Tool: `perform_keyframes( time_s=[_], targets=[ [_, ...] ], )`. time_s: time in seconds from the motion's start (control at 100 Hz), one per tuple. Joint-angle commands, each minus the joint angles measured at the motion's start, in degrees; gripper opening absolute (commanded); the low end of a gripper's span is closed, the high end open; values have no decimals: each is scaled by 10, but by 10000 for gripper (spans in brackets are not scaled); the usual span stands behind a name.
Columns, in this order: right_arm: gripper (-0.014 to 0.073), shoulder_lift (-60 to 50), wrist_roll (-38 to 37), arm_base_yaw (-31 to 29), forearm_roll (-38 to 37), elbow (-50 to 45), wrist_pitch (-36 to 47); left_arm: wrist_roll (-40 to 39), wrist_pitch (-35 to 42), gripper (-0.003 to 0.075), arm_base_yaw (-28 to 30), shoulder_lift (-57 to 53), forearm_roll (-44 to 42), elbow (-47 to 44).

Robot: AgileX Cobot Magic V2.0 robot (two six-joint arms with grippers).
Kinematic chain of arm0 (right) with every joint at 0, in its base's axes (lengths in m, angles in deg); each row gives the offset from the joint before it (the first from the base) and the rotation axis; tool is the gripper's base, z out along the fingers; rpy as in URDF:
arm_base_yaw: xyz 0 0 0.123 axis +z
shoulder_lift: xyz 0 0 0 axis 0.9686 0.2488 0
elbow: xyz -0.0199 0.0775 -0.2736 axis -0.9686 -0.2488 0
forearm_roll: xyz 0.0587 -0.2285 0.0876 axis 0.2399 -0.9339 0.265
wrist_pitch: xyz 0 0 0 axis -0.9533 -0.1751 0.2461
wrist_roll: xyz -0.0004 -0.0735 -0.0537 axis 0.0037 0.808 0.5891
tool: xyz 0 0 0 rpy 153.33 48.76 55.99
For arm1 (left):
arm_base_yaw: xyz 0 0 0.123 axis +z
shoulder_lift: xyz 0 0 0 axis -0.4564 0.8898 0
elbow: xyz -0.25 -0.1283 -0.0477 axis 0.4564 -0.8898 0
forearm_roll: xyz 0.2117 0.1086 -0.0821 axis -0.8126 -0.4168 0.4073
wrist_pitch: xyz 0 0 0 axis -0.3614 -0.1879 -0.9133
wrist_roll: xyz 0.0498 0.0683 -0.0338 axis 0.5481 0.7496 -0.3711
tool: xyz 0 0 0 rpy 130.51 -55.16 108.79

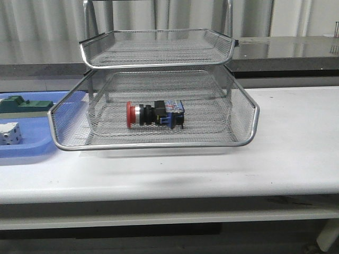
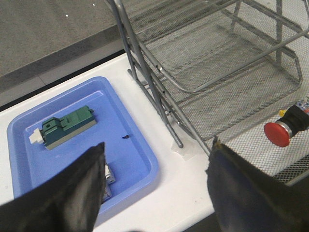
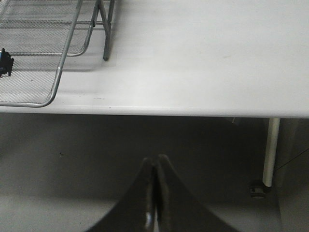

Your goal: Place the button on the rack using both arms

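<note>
The button (image 1: 154, 114), red cap, silver collar, black body and blue rear block, lies on its side in the pulled-out lower tray of the silver wire rack (image 1: 249, 119). It also shows in the left wrist view (image 2: 285, 128), and its blue end in the right wrist view (image 3: 5, 62). My left gripper (image 2: 157, 150) is open and empty, above the table between the blue tray and the rack (image 2: 203, 72). My right gripper (image 3: 155, 164) is shut and empty, out in front of the table's front edge, away from the rack (image 3: 58, 77). Neither arm shows in the front view.
A flat blue plastic tray (image 1: 32, 148) left of the rack holds a green block (image 1: 24, 105) and a white cube with dots (image 1: 10, 133); in the left wrist view the tray (image 2: 135, 140) and green block (image 2: 67, 126) show too. A table leg (image 3: 271, 150) stands at the right.
</note>
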Motion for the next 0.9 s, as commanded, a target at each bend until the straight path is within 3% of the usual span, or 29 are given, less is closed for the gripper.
perform_keyframes(
  time_s=[0.0,0.38,0.89],
  targets=[
    [-71,2,-1,0,-7,17,35,-22,97,439,0,-51,13,-42],
    [-71,2,-1,0,-7,17,35,-63,248,439,0,-220,22,-253],
    [-69,2,-1,0,-7,17,35,-63,333,438,0,-366,38,-378]
  ],
)
